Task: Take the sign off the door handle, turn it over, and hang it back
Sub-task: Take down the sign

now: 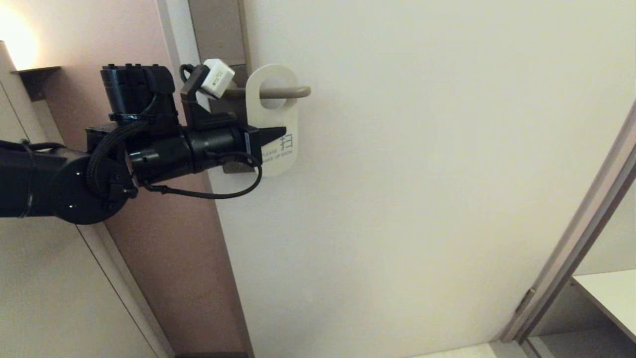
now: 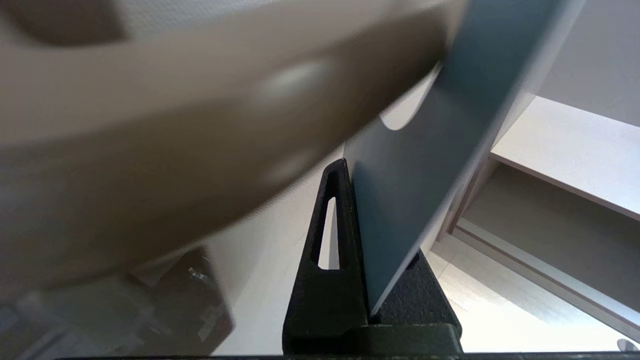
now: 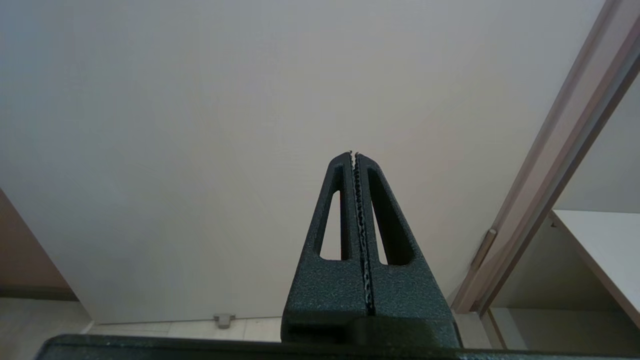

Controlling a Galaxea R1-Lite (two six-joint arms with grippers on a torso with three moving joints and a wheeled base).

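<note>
Pale door [image 1: 422,199], door handle [image 1: 290,92] carrying white sign [image 1: 280,119]

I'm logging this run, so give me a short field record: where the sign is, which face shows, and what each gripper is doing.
sign: hanging by its hole on the door handle
face toward head camera: white, blue lettering
face toward door: blue
left gripper: at the sign's lower part, jaws shut on it
right gripper: away from the handle, jaws shut, holding nothing

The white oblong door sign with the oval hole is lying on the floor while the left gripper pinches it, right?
Not the floor. In the head view the white oblong door sign hangs on the beige-grey lever door handle, and the left gripper pinches its lower part.
</note>
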